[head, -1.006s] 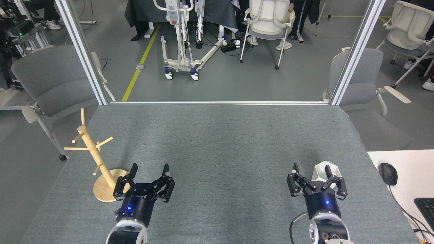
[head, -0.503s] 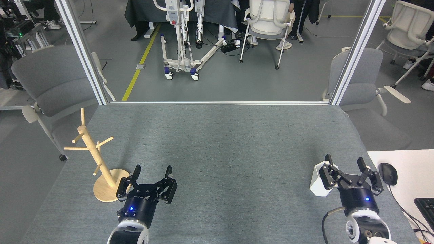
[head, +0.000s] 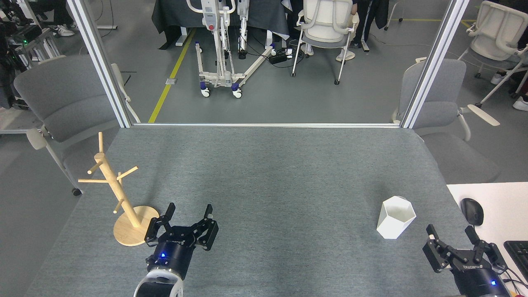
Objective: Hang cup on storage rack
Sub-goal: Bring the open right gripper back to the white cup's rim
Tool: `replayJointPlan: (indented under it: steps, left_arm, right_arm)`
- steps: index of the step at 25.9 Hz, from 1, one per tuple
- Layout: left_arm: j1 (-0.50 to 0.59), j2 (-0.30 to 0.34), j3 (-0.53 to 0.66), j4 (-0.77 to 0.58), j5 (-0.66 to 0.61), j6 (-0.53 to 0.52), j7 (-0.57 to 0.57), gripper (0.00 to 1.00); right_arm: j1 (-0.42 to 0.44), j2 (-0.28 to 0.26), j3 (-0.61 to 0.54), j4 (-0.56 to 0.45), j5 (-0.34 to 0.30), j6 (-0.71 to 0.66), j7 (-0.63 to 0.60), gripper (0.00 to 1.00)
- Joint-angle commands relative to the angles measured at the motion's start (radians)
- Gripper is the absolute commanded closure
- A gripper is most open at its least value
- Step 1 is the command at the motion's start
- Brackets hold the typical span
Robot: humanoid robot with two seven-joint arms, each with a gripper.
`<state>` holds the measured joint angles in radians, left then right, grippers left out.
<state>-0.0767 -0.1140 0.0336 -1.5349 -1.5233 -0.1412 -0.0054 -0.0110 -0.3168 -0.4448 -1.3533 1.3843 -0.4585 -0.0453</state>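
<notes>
The white cup [head: 395,217] with its hexagonal rim stands upright on the grey table at the right; its handle does not show. The wooden storage rack [head: 116,194], a slim post with angled pegs on a round base, stands at the table's left edge with nothing on its pegs. My right gripper [head: 450,232] is open, below and right of the cup, clear of it. Just right of the rack's base, my left gripper [head: 189,208] is open and holds nothing.
A white desk [head: 501,206] with a black mouse [head: 472,211] and a keyboard [head: 518,251] adjoins the table at the right. Grey chairs [head: 62,103] flank the table, and metal frame posts [head: 429,66] rise at its far corners.
My right gripper swung right past the cup and then drew back toward the near right corner, leaving the cup uncovered. The left gripper slid slightly nearer and right.
</notes>
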Motion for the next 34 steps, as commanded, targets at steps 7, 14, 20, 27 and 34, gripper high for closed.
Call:
replayJointPlan:
  steps: [7,14,20,27,34]
  left_arm:
    - [-0.001,-0.001,-0.020,0.013,0.000,0.005,0.001,0.01]
    - [-0.014,-0.003,-0.020,0.038,0.000,0.008,0.001,0.01]
    - [-0.014,-0.003,-0.020,0.039,0.000,0.011,0.001,0.01]
    - [-0.020,-0.003,-0.020,0.042,0.000,0.012,0.001,0.01]
    - [-0.023,-0.003,-0.020,0.053,0.000,0.012,0.001,0.01]
  right_arm:
    - [-0.053,-0.007,0.172,0.082,0.079,0.239,0.007,0.01]
    - [-0.052,-0.001,0.181,0.083,0.076,0.227,0.007,0.01]
    - [-0.056,0.007,0.202,0.085,0.079,0.227,0.009,0.01]
    - [-0.070,0.010,0.236,0.091,0.078,0.225,0.009,0.01]
    - [-0.112,0.008,0.264,0.157,0.078,0.207,0.007,0.01]
